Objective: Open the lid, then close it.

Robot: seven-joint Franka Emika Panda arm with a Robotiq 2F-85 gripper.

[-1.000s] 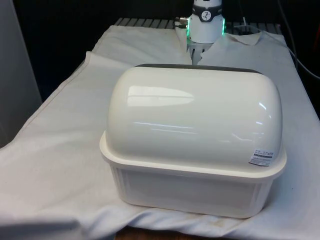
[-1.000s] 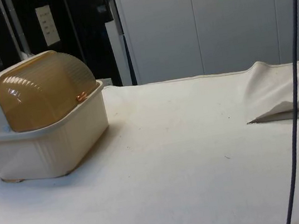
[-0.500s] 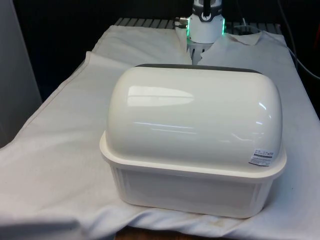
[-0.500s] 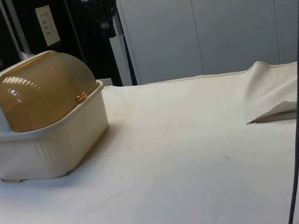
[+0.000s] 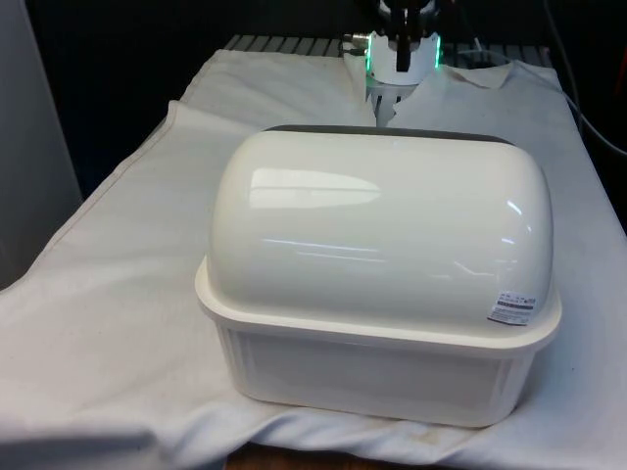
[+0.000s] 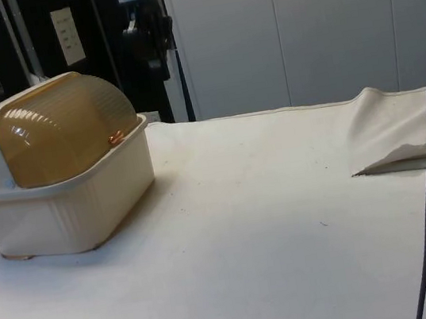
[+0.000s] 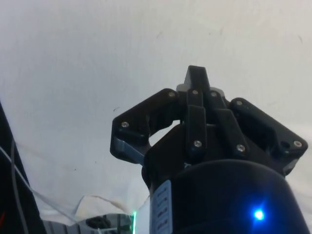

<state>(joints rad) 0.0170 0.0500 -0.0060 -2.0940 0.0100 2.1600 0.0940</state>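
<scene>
Lid [image 6: 64, 129] of amber, ribbed, translucent plastic is seen closed over a cream bread box [image 6: 67, 201], with a small copper-coloured handle [image 6: 116, 137] resting at the box's front rim. In the front view the box's rounded white back [image 5: 382, 230] is turned to the camera, and a small printed label [image 5: 513, 309] is stuck near its lower edge on the front view's right. The box is set on a worktop [image 6: 287, 228] draped in a white cloth, which is rumpled into a raised fold [image 6: 401, 127] well apart from the box. Dark cabinets and pale wall panels are seen behind in the side view. The end effector [image 6: 148, 33] is held high above the cloth, apart from the box; in the wrist view its fingers [image 7: 196, 124] are seen pressed together on nothing.
</scene>
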